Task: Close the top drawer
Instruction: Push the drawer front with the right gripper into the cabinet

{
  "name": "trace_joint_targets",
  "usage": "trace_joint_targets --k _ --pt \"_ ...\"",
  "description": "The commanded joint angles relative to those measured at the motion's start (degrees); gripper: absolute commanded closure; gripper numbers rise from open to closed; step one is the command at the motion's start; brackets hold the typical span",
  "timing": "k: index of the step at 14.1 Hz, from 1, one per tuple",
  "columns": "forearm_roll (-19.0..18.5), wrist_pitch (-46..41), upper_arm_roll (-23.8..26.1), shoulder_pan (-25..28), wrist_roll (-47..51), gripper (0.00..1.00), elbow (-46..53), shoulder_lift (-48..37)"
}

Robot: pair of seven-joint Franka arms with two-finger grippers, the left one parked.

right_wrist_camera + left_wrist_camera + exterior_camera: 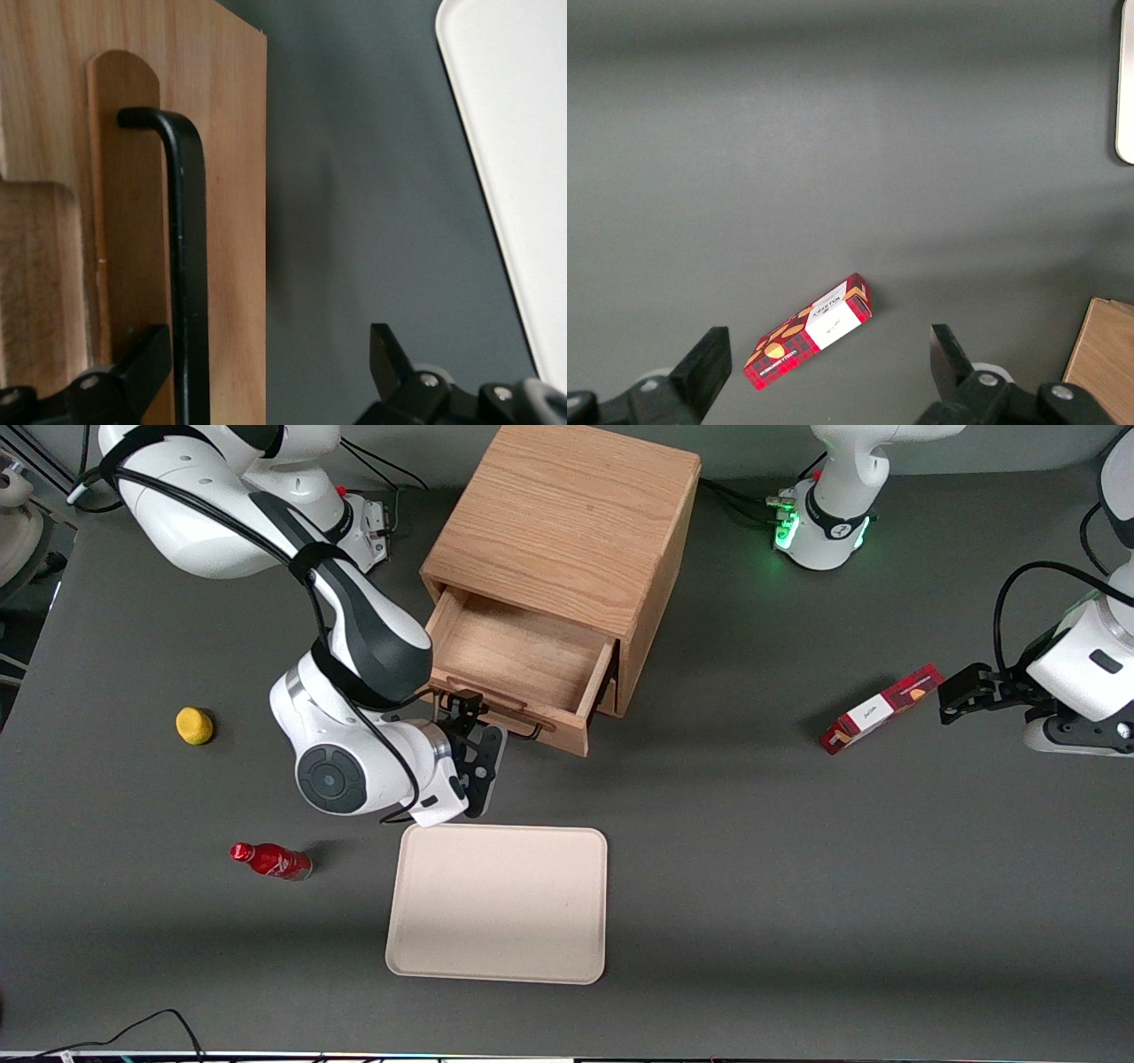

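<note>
Presently, item one: top drawer, light oak, drawn well out of the wooden cabinet toward the front camera, its inside seen to be bare. A black wire handle is carried on the drawer face, its long axis running along that face, and a notch is cut in the face's top edge. A lower drawer cannot be made out beneath it.

Item two: gripper of the working arm, held just in front of the drawer face at the handle. In the right wrist view the fingers are shown apart; one is set against the wood beside the handle bar, the other stands clear over the worktop. Nothing is clamped. The drawer face is thus placed between the fingers and the cabinet, so the closing push is judged to run straight from the gripper into the face, square to the handle's length.

Item three, on the worktop: a cream tray nearer the front camera than the gripper; a yellow lemon and a red bottle toward the working arm's end; a red box toward the parked arm's end
</note>
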Motion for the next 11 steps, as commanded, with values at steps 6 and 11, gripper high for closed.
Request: trace_joint_targets --k 6,11 --pt "1.45 6.29 3.85 -1.7 4.81 0.0 -10.17 -5.43" --pt "2.33 9.1 5.08 -1.79 5.77 0.0 -15.61 -9.12"
